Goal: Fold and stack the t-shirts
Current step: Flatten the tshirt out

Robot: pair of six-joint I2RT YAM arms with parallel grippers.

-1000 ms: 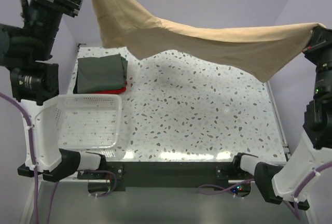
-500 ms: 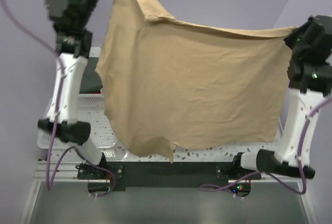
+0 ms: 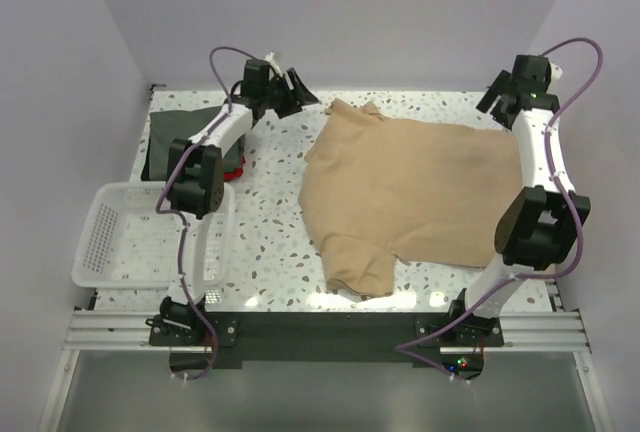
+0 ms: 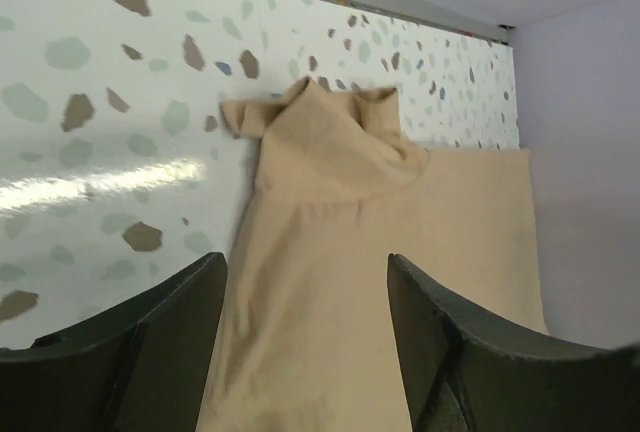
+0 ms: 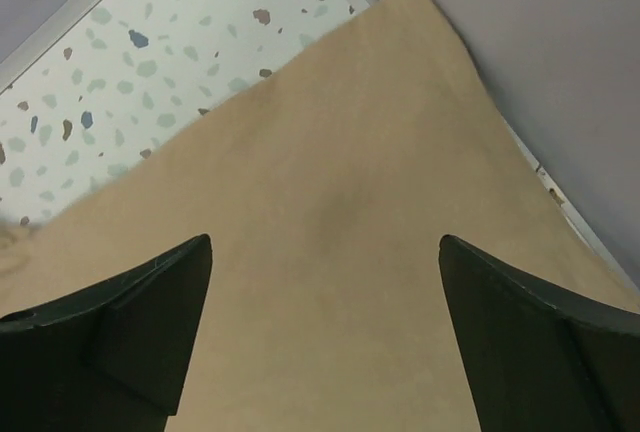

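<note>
The tan t-shirt (image 3: pixel 420 187) lies spread out on the speckled table (image 3: pixel 270 222), filling the right half from about the middle to close by the right edge. It is mostly flat. One short sleeve (image 3: pixel 355 267) sticks out towards the near edge, and the far left part is bunched into a small rumpled fold (image 3: pixel 350 110).

The left gripper (image 3: pixel 298 92) hangs over the far side of the table, just left of that rumpled fold. In its wrist camera the two dark fingers (image 4: pixel 160 332) stand wide apart with nothing between them, and the tan cloth lies on the table beyond them.

The right gripper (image 3: pixel 495 102) is at the far right, over the shirt's far right corner. Its fingers (image 5: pixel 130 302) are also spread wide and hold nothing. Below them the cloth lies smooth, its corner reaching almost to the table's rim beside the wall.

At the far left a dark grey-green t-shirt (image 3: pixel 180 137) sits folded, with the left arm crossing over its right side. A thin edge of a red t-shirt (image 3: pixel 234 164) peeks out from under it. A white mesh basket (image 3: pixel 150 237) stands at the near left, well apart from the tan shirt.
</note>
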